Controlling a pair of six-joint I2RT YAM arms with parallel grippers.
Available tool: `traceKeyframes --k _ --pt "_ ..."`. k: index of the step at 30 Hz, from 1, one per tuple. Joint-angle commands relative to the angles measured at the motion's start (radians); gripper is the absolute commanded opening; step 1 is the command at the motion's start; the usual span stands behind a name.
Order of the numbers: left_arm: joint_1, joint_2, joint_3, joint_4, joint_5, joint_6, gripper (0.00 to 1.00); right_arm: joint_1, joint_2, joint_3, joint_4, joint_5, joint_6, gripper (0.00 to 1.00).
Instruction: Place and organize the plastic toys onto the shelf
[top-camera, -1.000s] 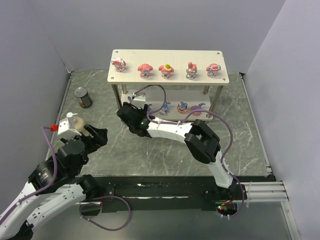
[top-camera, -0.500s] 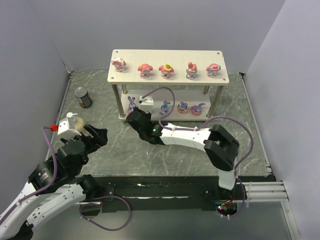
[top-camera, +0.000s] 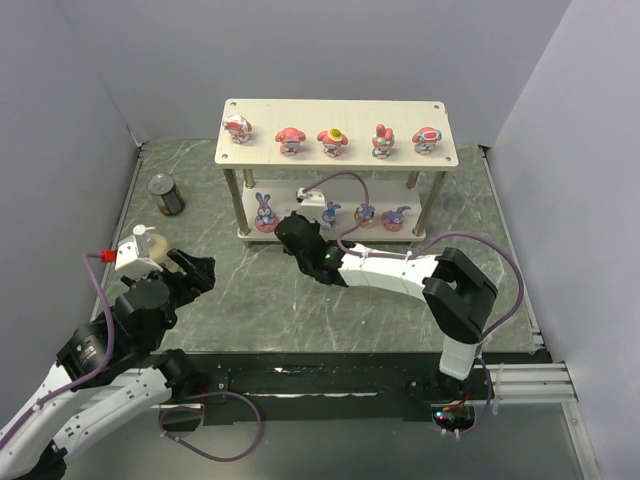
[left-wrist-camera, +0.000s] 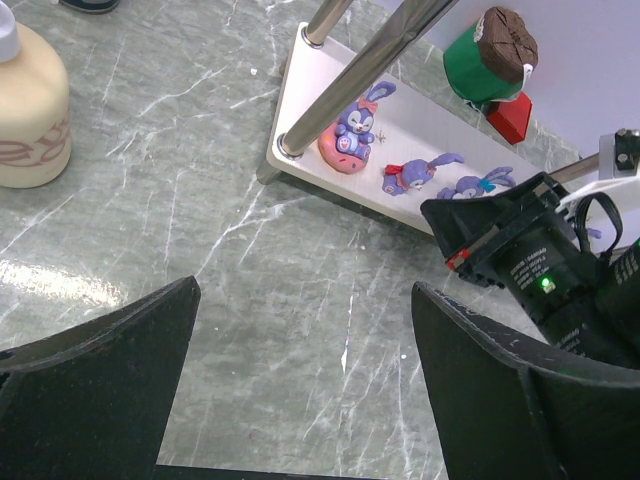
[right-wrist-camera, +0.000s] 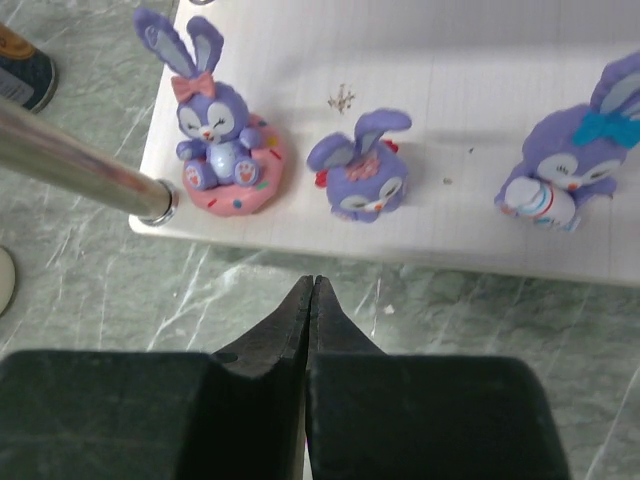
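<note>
The right jaws meet before the shelf (right-wrist-camera: 450, 60); overhead seemingly hides this.

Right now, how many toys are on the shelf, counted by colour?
Pink toys: 5
Purple toys: 5
Total: 10

The shelf (right-wrist-camera: 450, 60) is open in front of the bunny toys (right-wrist-camera: 362, 180), but a silver post (right-wrist-camera: 80, 160) blocks its left corner.
</note>
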Motion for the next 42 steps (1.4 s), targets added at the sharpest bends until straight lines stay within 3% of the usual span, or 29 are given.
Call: traceKeyframes --k 1,7,42 --pt "0.001 -0.001 0.024 0.011 -0.02 -0.006 0.93 -0.032 0.008 -0.005 0.072 -0.038 -0.037 0.0" --pt "0.001 0.006 0.024 0.011 -0.02 -0.004 0.93 -0.061 0.046 0.007 0.085 -0.096 -0.046 0.0" --pt "0.004 0.013 0.024 0.014 -0.02 0.002 0.93 -0.1 0.189 0.105 0.069 -0.076 -0.046 0.0"
